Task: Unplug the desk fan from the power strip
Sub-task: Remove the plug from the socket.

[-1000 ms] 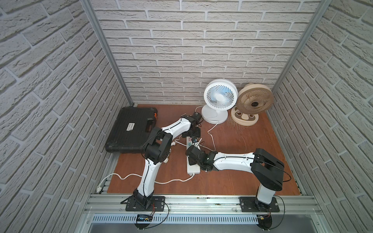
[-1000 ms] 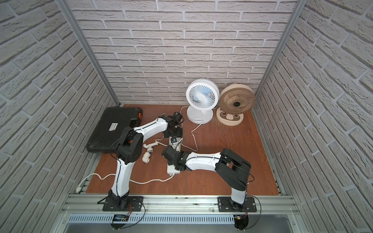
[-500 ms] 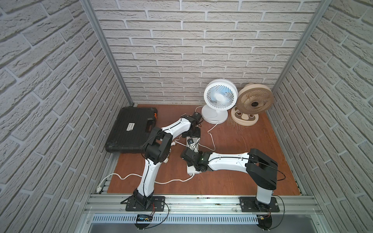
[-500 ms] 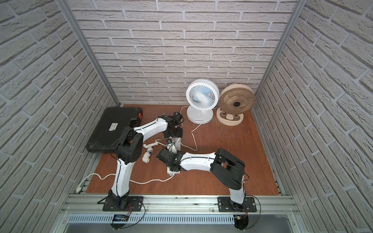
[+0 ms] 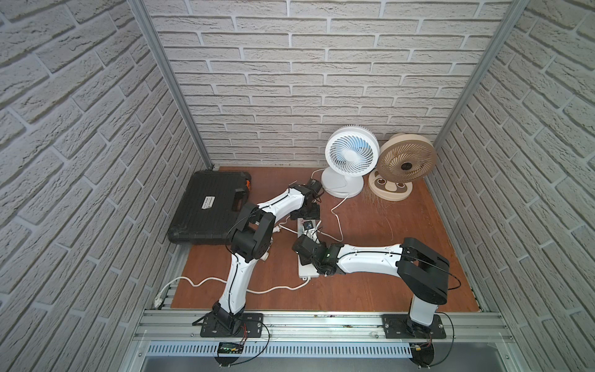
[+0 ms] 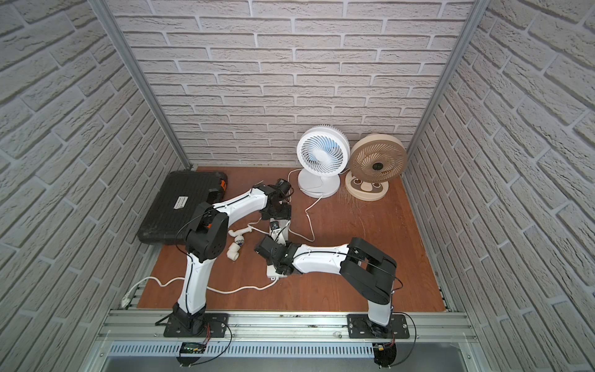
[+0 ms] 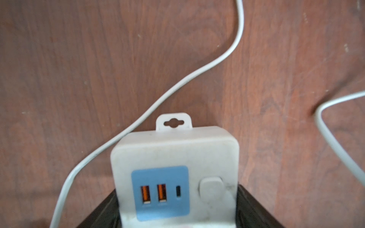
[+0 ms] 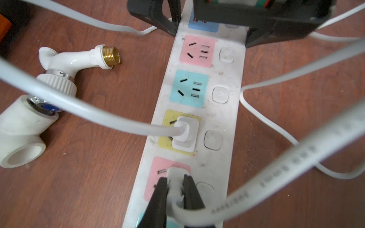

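Observation:
The long white power strip (image 5: 308,272) (image 6: 274,272) lies on the brown table between my two arms. My left gripper (image 5: 306,214) (image 7: 177,190) is shut on its far end, its black fingers (image 8: 164,17) clamping both sides of the blue USB panel (image 7: 161,192). My right gripper (image 8: 175,180) (image 5: 304,249) is shut on a white plug (image 8: 176,170) that sits in a pink socket. Another white plug (image 8: 186,134) sits in the yellow socket. The white desk fan (image 5: 351,154) (image 6: 323,153) stands at the back, and its thin cord (image 5: 338,222) runs to the strip.
A beige fan (image 5: 407,159) stands right of the white one. A black tool case (image 5: 209,206) lies at the back left. A white tap fitting (image 8: 65,65) and a pipe elbow (image 8: 21,134) lie left of the strip. The strip's thick cord (image 5: 225,283) trails to the front left.
My right arm has shifted slightly to the left over the strip, still shut on the plug. The left arm and the strip have not moved.

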You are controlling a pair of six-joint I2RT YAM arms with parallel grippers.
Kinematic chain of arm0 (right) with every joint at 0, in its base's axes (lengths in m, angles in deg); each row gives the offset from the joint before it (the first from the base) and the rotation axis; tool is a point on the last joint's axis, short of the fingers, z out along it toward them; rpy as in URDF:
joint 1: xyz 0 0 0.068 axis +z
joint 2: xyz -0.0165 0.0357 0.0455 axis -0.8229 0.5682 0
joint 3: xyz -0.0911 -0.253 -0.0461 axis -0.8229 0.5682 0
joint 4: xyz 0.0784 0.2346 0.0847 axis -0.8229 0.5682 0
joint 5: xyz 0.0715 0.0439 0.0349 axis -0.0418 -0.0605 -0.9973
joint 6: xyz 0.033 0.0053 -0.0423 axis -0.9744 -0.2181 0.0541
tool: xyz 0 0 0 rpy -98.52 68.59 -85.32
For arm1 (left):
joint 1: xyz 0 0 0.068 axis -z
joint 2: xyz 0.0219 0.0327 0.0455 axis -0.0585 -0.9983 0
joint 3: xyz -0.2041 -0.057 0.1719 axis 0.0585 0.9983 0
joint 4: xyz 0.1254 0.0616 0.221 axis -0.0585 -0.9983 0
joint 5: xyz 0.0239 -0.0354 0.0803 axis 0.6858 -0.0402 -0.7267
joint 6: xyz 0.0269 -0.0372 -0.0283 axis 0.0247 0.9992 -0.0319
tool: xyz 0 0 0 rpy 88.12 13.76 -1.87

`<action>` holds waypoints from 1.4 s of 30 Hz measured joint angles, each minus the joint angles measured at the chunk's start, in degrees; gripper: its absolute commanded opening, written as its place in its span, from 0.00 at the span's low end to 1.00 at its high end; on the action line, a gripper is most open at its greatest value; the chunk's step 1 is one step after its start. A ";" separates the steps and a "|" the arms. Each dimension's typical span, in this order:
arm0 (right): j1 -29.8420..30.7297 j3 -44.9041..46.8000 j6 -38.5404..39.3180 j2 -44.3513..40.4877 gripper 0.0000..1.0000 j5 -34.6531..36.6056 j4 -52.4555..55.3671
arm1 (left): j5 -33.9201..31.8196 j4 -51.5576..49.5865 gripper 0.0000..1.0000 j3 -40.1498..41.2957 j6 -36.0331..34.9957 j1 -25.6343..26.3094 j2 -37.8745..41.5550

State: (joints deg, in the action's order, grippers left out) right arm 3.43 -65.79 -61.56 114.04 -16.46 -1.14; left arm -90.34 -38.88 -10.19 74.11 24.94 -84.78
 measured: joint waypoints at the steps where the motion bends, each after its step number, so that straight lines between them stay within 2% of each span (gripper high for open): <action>1: -0.39 0.74 -0.57 -0.50 0.03 -0.90 -0.81 | 0.00 0.00 0.00 0.00 0.00 0.00 0.00; 6: -1.79 3.17 -2.71 -2.14 0.03 -4.24 -3.72 | -0.02 0.04 0.00 0.00 0.07 0.00 0.02; 16: -1.79 2.91 -3.06 -2.21 0.03 -4.28 -3.17 | 0.00 0.31 0.00 0.24 0.11 0.00 0.13; 33: 2.14 -6.64 -0.26 3.52 0.03 4.61 8.26 | 0.07 0.72 0.00 0.66 0.35 0.00 0.35; 42: 2.23 -6.60 0.15 3.61 0.03 5.05 8.17 | 0.09 0.94 0.00 0.87 0.37 0.00 0.46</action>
State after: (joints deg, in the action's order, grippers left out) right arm 5.66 -72.39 -61.40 117.65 -11.41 7.04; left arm -90.26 -37.94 -9.31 74.48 24.94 -84.32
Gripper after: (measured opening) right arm 0.164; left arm 0.832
